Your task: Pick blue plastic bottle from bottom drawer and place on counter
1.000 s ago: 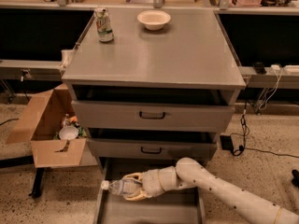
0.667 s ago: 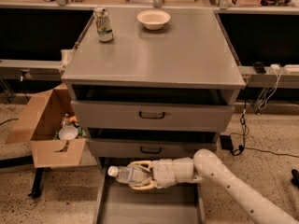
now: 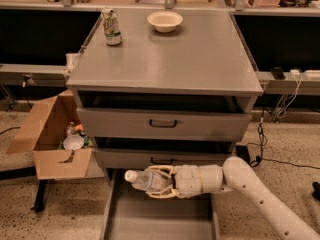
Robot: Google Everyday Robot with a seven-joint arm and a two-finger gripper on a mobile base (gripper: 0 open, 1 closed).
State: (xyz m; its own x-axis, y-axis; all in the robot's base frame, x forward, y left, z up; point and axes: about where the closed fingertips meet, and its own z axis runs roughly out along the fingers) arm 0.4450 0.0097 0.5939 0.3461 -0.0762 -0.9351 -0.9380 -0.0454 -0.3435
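Note:
The blue plastic bottle [image 3: 145, 180], clear with a white cap pointing left, lies sideways in my gripper [image 3: 159, 182]. The gripper is shut on it and holds it above the back of the open bottom drawer [image 3: 150, 219], just in front of the middle drawer's face. My white arm [image 3: 260, 194] comes in from the lower right. The counter [image 3: 170, 54] is the grey cabinet top, well above the bottle.
A green-and-white can [image 3: 111, 27] and a cream bowl [image 3: 165, 21] stand at the back of the counter. Two grey drawers with black handles [image 3: 163, 124] stick out slightly. An open cardboard box [image 3: 50, 134] with litter sits left of the cabinet. Cables lie at the right.
My gripper has lifted the bottle up off the drawer floor and moved it to the right, up to the level of the middle drawer's front.

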